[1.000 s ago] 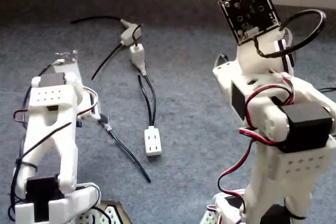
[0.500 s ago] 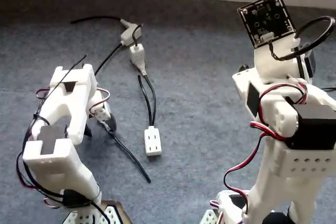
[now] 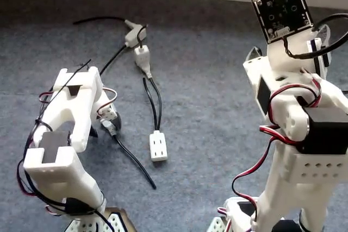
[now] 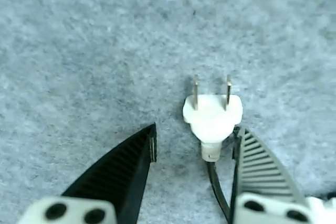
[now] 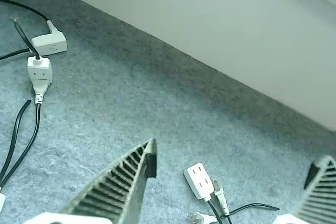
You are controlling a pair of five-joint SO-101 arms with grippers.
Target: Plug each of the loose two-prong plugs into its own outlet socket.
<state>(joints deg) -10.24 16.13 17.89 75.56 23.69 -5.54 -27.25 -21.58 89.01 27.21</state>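
One white two-prong plug (image 4: 212, 115) lies between the spread fingers of the left gripper (image 4: 195, 132), while the right gripper (image 5: 237, 153), likewise spread, faces an outlet socket (image 5: 199, 181).

You're working on a grey carpet (image 3: 206, 107), a matt, fuzzy cloth pile. The plug (image 4: 212, 116) at your left gripper (image 4: 196, 131) is smooth white plastic with a faint sheen. Its prongs (image 4: 195, 93) are dull bare metal and its cord (image 4: 218, 192) has a smooth black sheath. The gripper's fingers (image 4: 128, 174) are ribbed dark plastic, matt. The outlet socket (image 3: 158, 148) is smooth white plastic. Your left arm (image 3: 70, 112) and right arm (image 3: 304, 150) are matt white plastic. The right one carries a dark circuit board (image 3: 283, 10) dotted with metal. The far wall (image 5: 210, 14) looks smooth and matt.
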